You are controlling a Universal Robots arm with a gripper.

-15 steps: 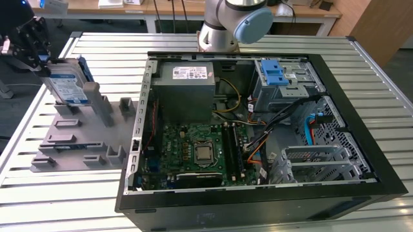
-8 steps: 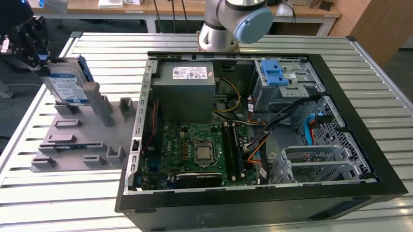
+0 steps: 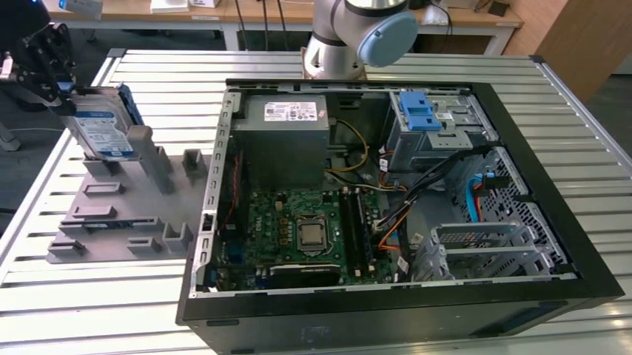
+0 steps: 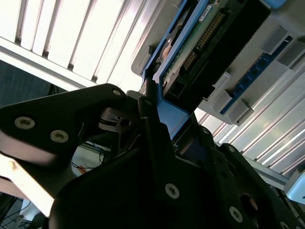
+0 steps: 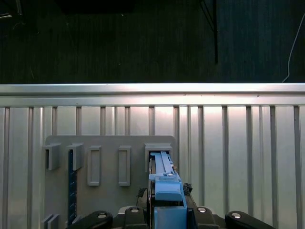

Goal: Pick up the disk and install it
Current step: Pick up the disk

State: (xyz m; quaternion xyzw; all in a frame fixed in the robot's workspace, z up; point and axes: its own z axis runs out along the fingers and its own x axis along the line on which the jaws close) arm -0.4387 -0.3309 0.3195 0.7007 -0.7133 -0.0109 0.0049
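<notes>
Slatted table point(image 3: 573, 111) — its grey rack point(image 3: 109, 214) holds the disk point(image 3: 102, 127) on edge, tool point(image 3: 59, 87) clamped on it

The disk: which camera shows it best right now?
The exterior view: the disk shows most of its labelled face, standing in the grey fixture with the end effector clamped on its upper edge. The first wrist view shows its blue carrier edge-on; the second wrist view shows its connector end close up.
</notes>
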